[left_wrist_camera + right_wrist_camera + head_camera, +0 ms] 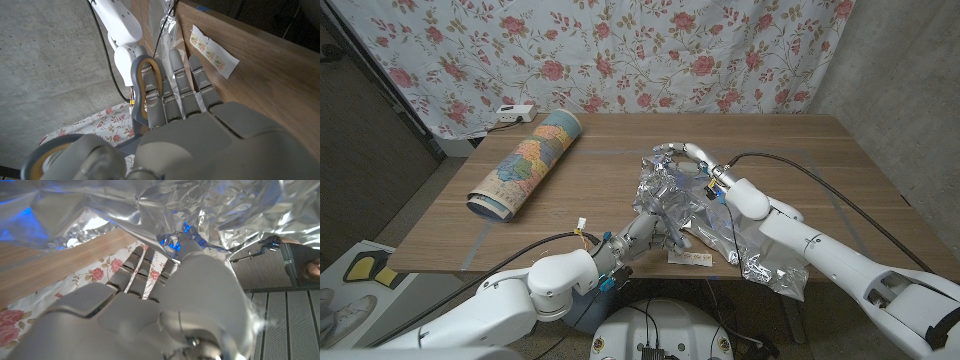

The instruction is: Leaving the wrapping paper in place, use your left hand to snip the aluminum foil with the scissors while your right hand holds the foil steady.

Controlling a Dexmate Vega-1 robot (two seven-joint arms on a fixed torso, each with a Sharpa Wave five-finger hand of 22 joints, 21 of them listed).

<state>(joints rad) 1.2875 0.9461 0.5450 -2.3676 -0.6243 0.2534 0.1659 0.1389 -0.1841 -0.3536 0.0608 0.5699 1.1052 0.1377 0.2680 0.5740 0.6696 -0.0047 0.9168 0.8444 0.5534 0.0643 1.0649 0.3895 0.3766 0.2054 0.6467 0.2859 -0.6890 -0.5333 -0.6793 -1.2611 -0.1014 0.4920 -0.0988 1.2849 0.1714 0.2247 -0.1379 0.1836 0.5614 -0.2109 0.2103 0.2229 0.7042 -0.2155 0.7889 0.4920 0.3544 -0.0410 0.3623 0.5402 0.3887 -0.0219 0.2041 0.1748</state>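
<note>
Crumpled aluminum foil (pixel 692 205) lies at the table's centre right, its far part raised. My right hand (pixel 684 156) grips that far edge; in the right wrist view its thumb and fingers (pixel 176 247) press into the foil (pixel 150 205). My left hand (pixel 646 232) is at the foil's near left edge and holds the scissors (pixel 145 75), with fingers through one grey, tan-lined handle loop and the thumb in the other. The blades are hidden against the foil. The rolled wrapping paper (pixel 526 165) with its map pattern lies far left, apart from both hands.
A strip of stickers (pixel 690 259) lies at the table's near edge (pixel 260 70), beside my left hand. A white power strip (pixel 512 114) sits at the far left corner. A floral curtain hangs behind the table. Cables trail from both arms.
</note>
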